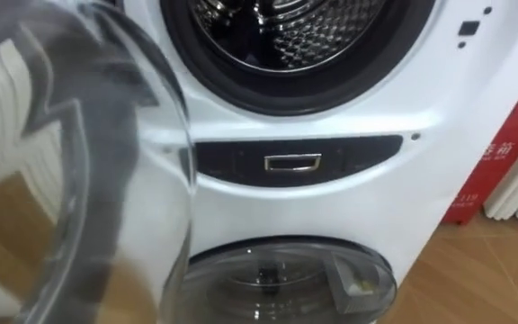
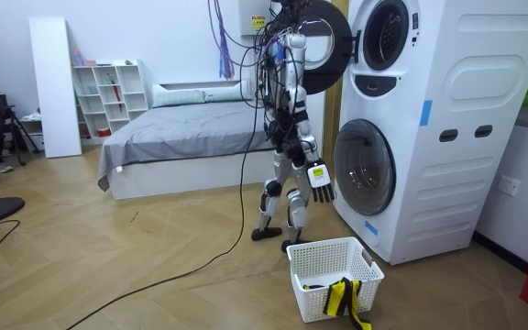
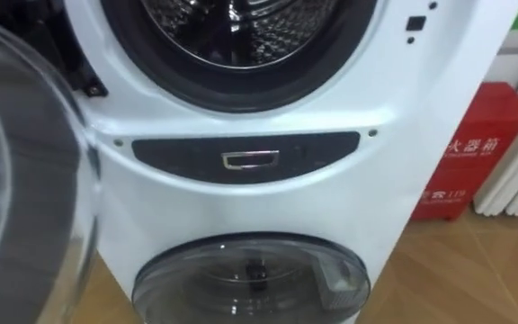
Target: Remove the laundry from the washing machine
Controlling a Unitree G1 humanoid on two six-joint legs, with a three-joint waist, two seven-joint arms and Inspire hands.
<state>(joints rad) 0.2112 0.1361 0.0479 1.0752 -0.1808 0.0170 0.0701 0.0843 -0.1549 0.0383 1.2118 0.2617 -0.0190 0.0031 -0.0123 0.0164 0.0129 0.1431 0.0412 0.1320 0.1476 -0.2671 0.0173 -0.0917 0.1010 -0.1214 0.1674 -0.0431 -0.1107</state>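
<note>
So the robot is standing on the wooden floor [image 2: 108,247] right up against a tall white stacked washing machine [image 1: 394,81], facing it, with a grey bed [image 2: 181,124] further back in the room. The upper round glass door with its dark rim [image 1: 79,162] is swung open to the left, close to the robot's head. Past it there's the black rubber ring and the shiny steel drum [image 1: 286,36]. Just the lower part of the drum is in shot, so I honestly can't tell if any clothes are sitting in there.

Under the opening runs a dark curved control strip with a small chrome handle [image 1: 292,163], and below that is the lower machine's round see-through door [image 1: 286,283], closed. A red box [image 3: 461,162] sits on the floor to the right of the machine.

The one bit of clothing I can actually spot is a black-and-yellow cloth piece [image 2: 342,298]. It's in a white plastic lattice laundry basket [image 2: 312,302] on the floor, draped over the near edge. The basket is just beside the robot's feet, on the near side.

The right hand [image 2: 319,177] hangs low by the hip, between the robot and the lower door. It's above the basket and well apart from the cloth, not touching anything. The hand is open.
</note>
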